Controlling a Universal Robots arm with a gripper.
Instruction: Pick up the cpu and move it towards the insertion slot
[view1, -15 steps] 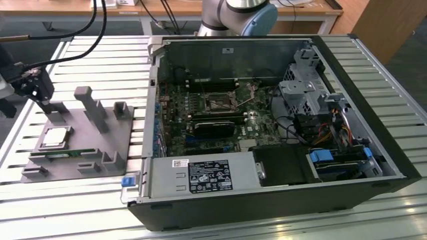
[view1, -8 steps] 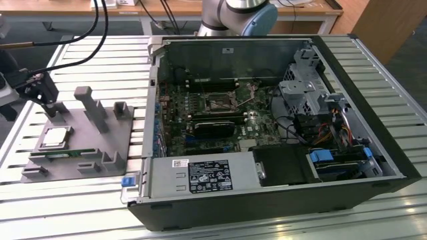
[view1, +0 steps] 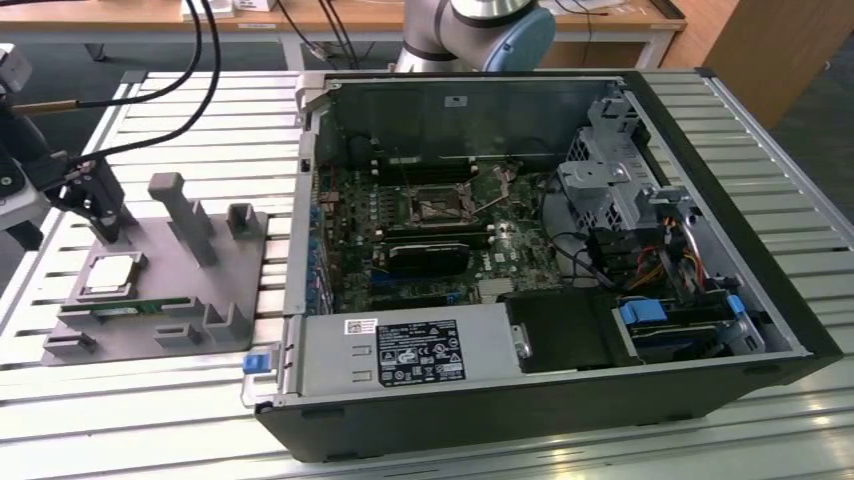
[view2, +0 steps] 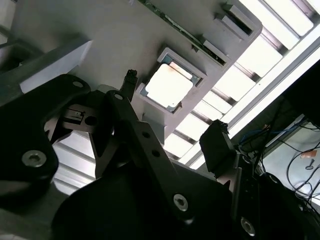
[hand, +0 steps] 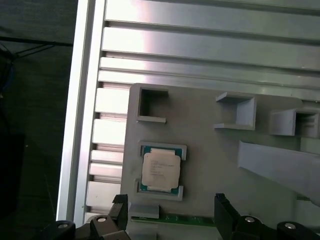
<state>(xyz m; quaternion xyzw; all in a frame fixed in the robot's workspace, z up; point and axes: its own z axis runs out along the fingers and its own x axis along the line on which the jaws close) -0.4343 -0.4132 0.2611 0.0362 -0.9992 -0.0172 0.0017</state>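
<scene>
The cpu (view1: 111, 275) is a small silver square lying flat in its recess on the grey plastic tray (view1: 227, 265), at the exterior view's left. My gripper (view1: 110, 228) hangs just above and behind it, open, with nothing between the fingers. In both wrist views the cpu (view2: 167, 85) (hand: 160, 170) sits below the gripper (view2: 173, 104) (hand: 171, 205), whose dark fingers (hand: 222, 207) stand wide apart, clear of the chip. The insertion slot (view1: 438, 205), a square metal-framed socket, sits on the motherboard inside the open computer case.
The tray carries upright grey posts (view1: 187, 225) and a green memory stick (view1: 127, 308) in front of the cpu. The black computer case (view1: 534, 400) fills the exterior view's right. Black cables (view1: 174, 110) hang over the slatted aluminium table (view1: 200, 110). The arm's base (view1: 481, 30) stands behind the case.
</scene>
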